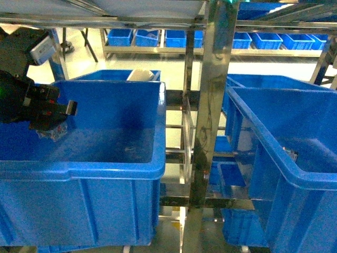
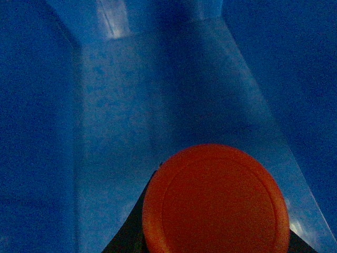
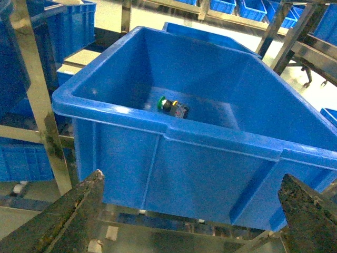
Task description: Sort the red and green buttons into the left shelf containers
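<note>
L gripper (image 1: pixel 52 118): over the near-left bin (image 1: pixel 105 168), inside its rim line, clenched on a red push-button (image 2: pixel 216 200). L wrist view: red mushroom cap sits immediately ahead of the tool, cap face toward cam, dark body below it barely visible. Bin floor (image 2: pixel 158 105) lies beyond the cap, appears bare in the part shown. In head view the held item reads only as a pale/dark lump under the fingers; cap colour not legible there.

R gripper (image 3: pixel 189 211): jaws spread wide, nothing between them, standing short of the right bin (image 3: pixel 210 142). Ahead of it and lower, on that bin's floor, a green-capped button (image 3: pixel 172 107) lies on its side, near the rear wall, apart from the side walls.

Handling, judged: buttons rigid plastic, light, not fragile; a short drop into the bin looks tolerable. Cap is domed and smooth, likely slippery, so take hold across the flat sides of the boxy body, not the cap. Green unit lying sideways offers the body to a top-down pinch.

Farther off: steel shelf upright (image 1: pixel 208 105) between bins; rows of small blue bins (image 1: pixel 263 39) at back.
</note>
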Motion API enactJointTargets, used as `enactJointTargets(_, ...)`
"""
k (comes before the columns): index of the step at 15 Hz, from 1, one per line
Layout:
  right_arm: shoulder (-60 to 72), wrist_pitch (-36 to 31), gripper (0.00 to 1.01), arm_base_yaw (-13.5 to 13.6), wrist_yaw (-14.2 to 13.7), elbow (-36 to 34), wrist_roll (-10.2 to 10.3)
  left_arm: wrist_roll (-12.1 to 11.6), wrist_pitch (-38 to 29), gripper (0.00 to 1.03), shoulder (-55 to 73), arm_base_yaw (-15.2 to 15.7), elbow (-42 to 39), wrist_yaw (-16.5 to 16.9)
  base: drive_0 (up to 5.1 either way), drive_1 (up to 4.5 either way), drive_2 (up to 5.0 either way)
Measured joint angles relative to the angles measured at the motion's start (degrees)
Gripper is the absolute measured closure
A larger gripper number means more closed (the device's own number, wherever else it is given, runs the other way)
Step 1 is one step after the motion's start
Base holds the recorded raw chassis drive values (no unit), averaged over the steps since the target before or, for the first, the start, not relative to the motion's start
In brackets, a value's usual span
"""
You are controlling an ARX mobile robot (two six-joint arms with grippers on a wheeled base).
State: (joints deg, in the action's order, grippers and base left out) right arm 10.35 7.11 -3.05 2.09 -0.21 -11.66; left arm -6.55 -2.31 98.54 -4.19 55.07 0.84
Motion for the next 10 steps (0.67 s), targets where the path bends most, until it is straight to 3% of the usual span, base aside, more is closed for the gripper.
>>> enactJointTargets(4,0.0,0.0,0.03,0.0,0.0,0.0,0.0,4.8,4.1,0.79,10.9,4.6,9.3,0.9,0.0,0.0,0.0)
enactJointTargets(7,0.0,0.0,0.03,0.0,0.0,0.0,0.0,5.1,7.0,0.79,16.2,6.9,13.9,0.9,0.0,0.0,0.0)
enactJointTargets(10,0.0,0.0,0.03,0.0,0.0,0.0,0.0,5.2,8.3,0.79,17.6,5.3,17.9,1.9,0.0,0.0,0.0)
